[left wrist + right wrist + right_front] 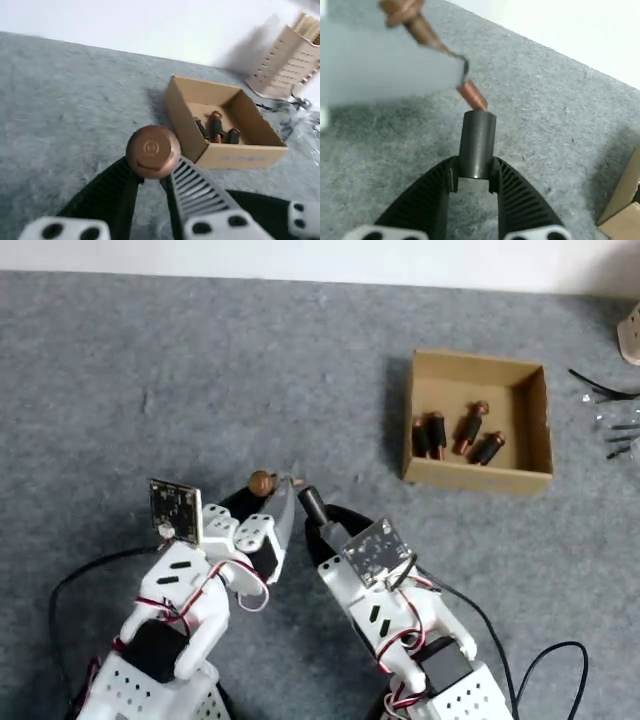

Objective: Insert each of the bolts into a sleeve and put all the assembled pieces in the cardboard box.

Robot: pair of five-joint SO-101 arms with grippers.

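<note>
Now, high view. The left pincer is closed on a bolt and the right pincer is closed on a sleeve. They meet at frame centre over the grey surface. The cardboard box sits at upper right, well apart, with four assembled pieces inside. The shank and the sleeve mouth are too small here to check alignment.

Left wrist view. The bolt head faces the camera, clamped between the black and the pale finger. The head hides the shank, so its tilt cannot be read. The sleeve is out of frame. A slotted holder is cut off at upper right.

Right wrist view. The sleeve stands upright in the closed jaws, mouth up. The bolt tip sits just at the rim, with the shank slanting away to upper left. Whether the tip has entered the bore I cannot tell.

Judgement: bring the shank in line with the sleeve axis before pushing. A slanted push will likely jam on the rim or twist the sleeve in its grip. Hold the sleeve fixed and feed slowly. The left pincer's pale finger blurs across the mid-shank.
</note>
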